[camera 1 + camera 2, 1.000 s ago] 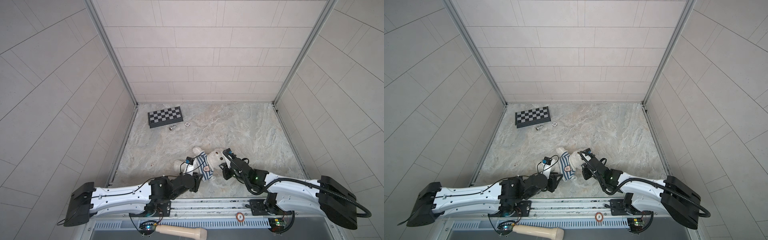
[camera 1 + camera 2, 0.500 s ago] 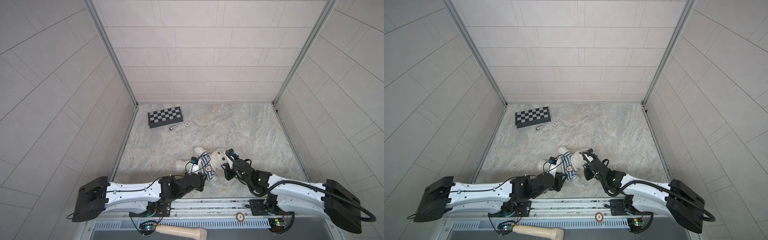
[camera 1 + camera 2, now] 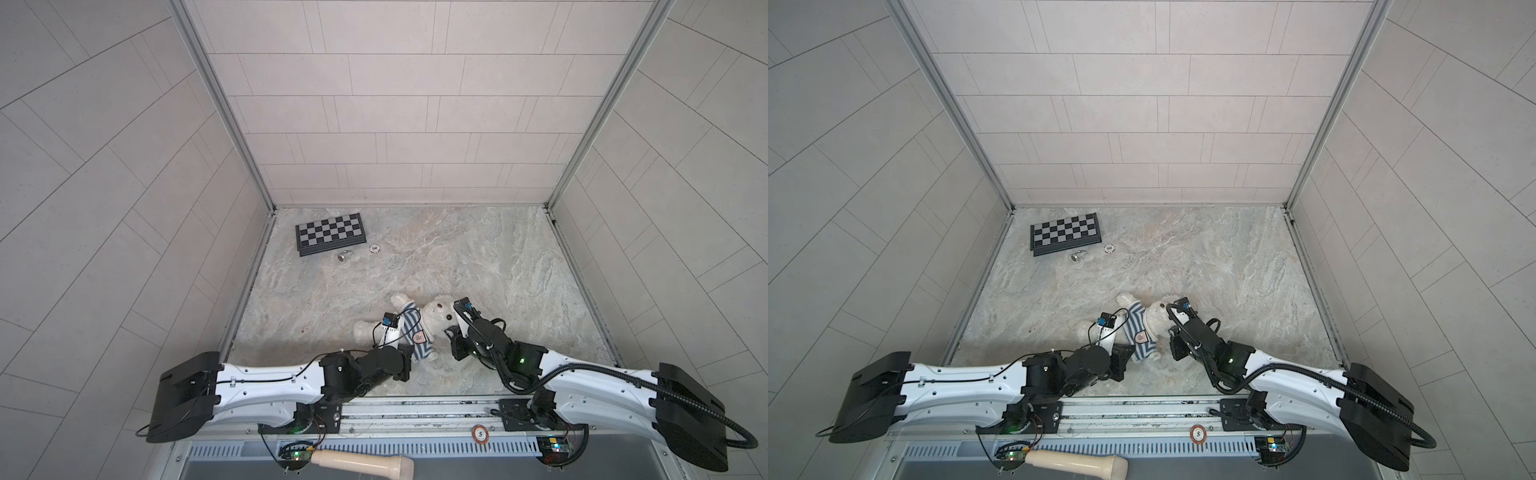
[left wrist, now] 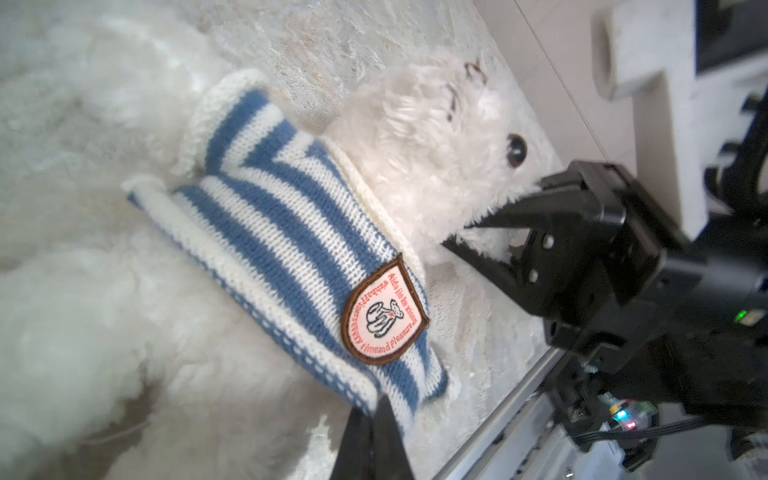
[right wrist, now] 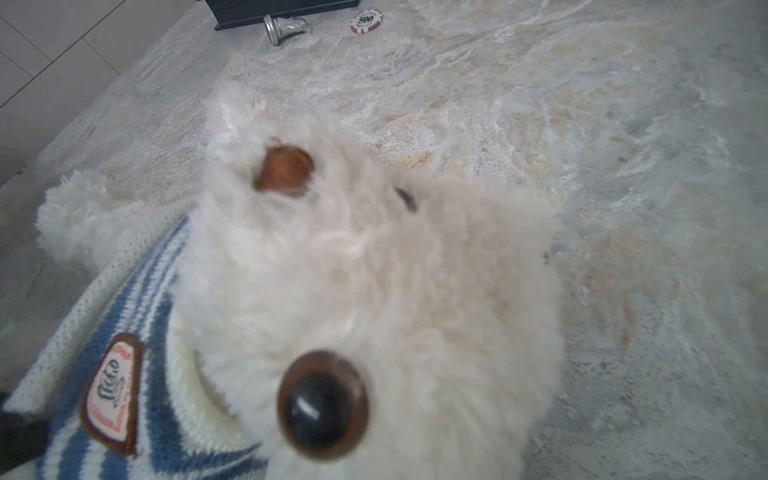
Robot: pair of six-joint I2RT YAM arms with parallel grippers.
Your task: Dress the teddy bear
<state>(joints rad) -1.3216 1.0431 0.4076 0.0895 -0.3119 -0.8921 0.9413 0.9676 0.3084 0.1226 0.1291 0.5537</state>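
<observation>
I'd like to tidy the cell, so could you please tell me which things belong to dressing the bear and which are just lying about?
Job in hand: teddy bear, striped shirt, left tool pinching the shirt's hem, right tool clamped on the bear's head.
Lying about: chessboard, poker chip, silver chess piece, beige handle.

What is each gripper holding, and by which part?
The right gripper pinches the teddy bear by head fur near its eye; the left gripper appears shut on the striped shirt at its bottom hem.
</observation>
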